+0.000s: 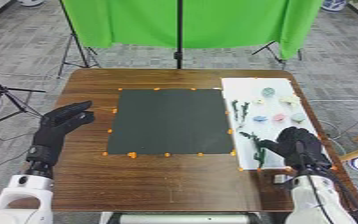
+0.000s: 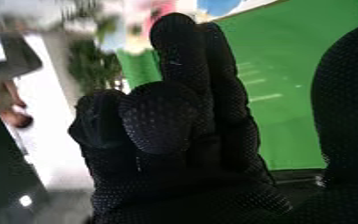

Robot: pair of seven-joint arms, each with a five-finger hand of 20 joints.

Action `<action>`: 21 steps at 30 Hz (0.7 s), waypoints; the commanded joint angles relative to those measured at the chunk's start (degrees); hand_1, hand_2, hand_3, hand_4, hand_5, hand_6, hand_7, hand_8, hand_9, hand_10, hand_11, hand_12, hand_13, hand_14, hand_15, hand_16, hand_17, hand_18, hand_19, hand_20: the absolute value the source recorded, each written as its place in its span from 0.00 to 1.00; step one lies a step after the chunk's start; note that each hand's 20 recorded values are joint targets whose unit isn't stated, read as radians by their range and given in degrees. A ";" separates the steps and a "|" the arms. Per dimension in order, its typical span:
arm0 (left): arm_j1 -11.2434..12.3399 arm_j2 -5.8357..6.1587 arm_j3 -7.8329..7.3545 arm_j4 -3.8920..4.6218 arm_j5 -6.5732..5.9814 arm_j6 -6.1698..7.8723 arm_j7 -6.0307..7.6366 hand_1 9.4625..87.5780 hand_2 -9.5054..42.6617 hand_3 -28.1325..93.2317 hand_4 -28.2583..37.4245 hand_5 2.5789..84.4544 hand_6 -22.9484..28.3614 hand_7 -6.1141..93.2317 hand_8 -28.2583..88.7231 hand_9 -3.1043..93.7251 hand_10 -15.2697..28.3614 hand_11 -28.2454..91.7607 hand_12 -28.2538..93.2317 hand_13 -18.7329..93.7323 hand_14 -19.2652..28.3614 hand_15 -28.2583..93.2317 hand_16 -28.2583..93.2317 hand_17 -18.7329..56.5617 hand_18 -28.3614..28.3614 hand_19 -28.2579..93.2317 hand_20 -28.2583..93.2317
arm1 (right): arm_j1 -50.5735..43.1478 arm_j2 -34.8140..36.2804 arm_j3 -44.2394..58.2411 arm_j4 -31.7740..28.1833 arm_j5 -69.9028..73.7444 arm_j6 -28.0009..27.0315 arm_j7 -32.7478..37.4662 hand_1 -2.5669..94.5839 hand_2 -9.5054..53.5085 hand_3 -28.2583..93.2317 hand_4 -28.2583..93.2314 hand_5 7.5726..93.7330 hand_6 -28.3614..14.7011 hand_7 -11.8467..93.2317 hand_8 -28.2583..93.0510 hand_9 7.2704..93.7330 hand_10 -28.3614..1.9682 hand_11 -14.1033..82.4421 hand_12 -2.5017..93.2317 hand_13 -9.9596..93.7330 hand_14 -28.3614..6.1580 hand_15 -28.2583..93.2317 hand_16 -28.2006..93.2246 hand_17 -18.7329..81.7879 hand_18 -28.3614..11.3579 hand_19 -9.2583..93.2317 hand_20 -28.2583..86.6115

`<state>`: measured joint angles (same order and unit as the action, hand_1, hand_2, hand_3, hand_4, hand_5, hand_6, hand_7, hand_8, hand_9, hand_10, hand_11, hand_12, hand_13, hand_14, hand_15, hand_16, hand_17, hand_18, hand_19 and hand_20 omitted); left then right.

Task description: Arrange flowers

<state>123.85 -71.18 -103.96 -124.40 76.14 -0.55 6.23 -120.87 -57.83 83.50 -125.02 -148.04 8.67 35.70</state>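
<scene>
The leafy stem (image 1: 261, 156) lies on the near part of the white board (image 1: 248, 163), along its left side, and the right hand (image 1: 298, 146) is at the board's near right part, so the stem sits just to the left of that hand, on the thumb's side. Its long axis runs mostly away from the robot, the far end leaning toward the board's left edge; a grasp would likely have to close across that line, from the side. Whether the thumb touches the leaves I cannot tell. The left hand (image 1: 62, 122) is well apart from the board, beyond the dark mat (image 1: 168, 120) that adjoins its left edge, with fingers loosely extended and nothing in them, so the right arm is clearly the nearer one. From the head view come the stem's direction and the board's layout: two thin sprigs (image 1: 245, 111) by its left edge, with the blue flower (image 1: 260, 119) and pink flower (image 1: 279, 118) around its middle. From the right wrist view comes the right hand's shape: some fingers stretched nearly straight, others bent, a wide gap between them and the thumb, and nothing seen held. Closing on the stem seems the next need; its thin leaves could slip or snag on the glove.
</scene>
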 commanded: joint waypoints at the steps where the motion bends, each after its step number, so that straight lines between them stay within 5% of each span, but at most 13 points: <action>1: 0.73 0.24 -0.05 -0.31 0.54 0.48 -1.52 0.38 0.16 0.71 0.16 0.57 0.54 0.22 0.18 0.55 0.66 0.42 0.34 0.53 0.80 0.46 0.22 0.33 0.72 0.32 0.38 | 6.16 3.57 -4.82 4.26 2.12 -3.30 2.21 0.34 0.00 0.75 0.03 0.73 0.50 0.31 0.19 0.80 0.40 0.47 0.34 0.90 0.67 0.77 0.53 0.74 0.27 1.00 0.75; 21: 1.01 -0.20 -0.36 -0.65 0.93 -0.28 -2.77 0.38 0.16 0.70 0.17 0.57 0.54 0.22 0.18 0.54 0.66 0.42 0.34 0.53 0.80 0.47 0.22 0.33 0.72 0.32 0.38 | 10.67 5.32 -11.04 9.04 2.41 -7.97 4.08 0.37 0.00 0.74 0.03 0.75 0.48 0.35 0.19 0.83 0.39 0.50 0.34 0.95 0.73 0.73 0.55 0.80 0.35 1.00 0.72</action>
<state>124.24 -71.06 -104.18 -124.95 76.61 -0.52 4.68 -110.74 -52.63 74.96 -116.84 -145.40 2.20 39.46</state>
